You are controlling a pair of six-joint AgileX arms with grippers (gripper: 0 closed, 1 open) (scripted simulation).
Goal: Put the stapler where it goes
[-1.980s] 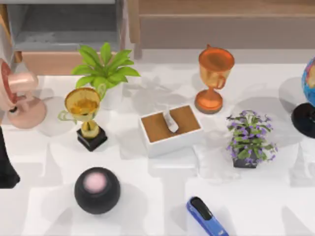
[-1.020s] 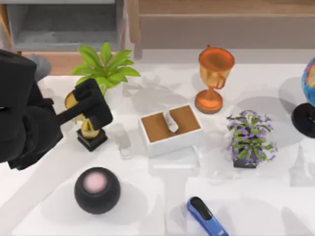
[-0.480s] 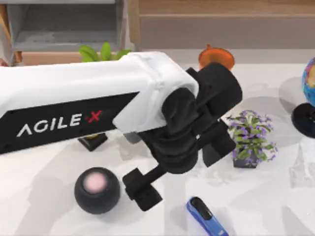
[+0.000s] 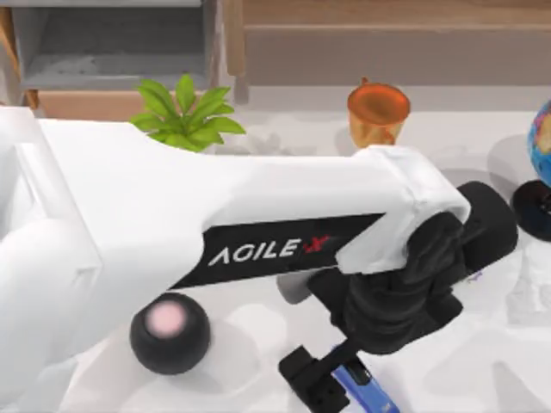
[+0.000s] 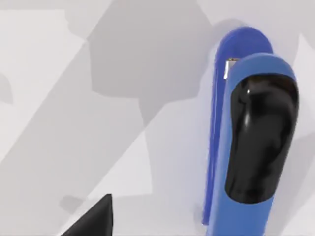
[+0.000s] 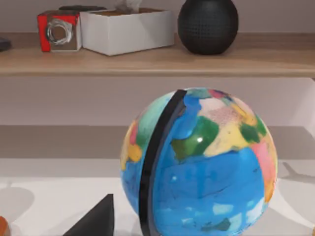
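Left end effector above the stapler, near the front edge of the table.
My left arm reaches across the table; its end effector (image 4: 331, 383) sits directly over the blue stapler (image 4: 360, 385), which lies flat on the white table (image 4: 482, 361) just right of the black sphere (image 4: 170, 332). One dark fingertip (image 5: 93, 221) stands beside the stapler (image 5: 251, 142), apart from it; I cannot tell whether the fingers are spread or closed. My right arm idles facing the globe (image 6: 197, 162).

Bright, even light; soft overlapping grey shadows on the white table (image 4: 258, 331); edges slightly soft.
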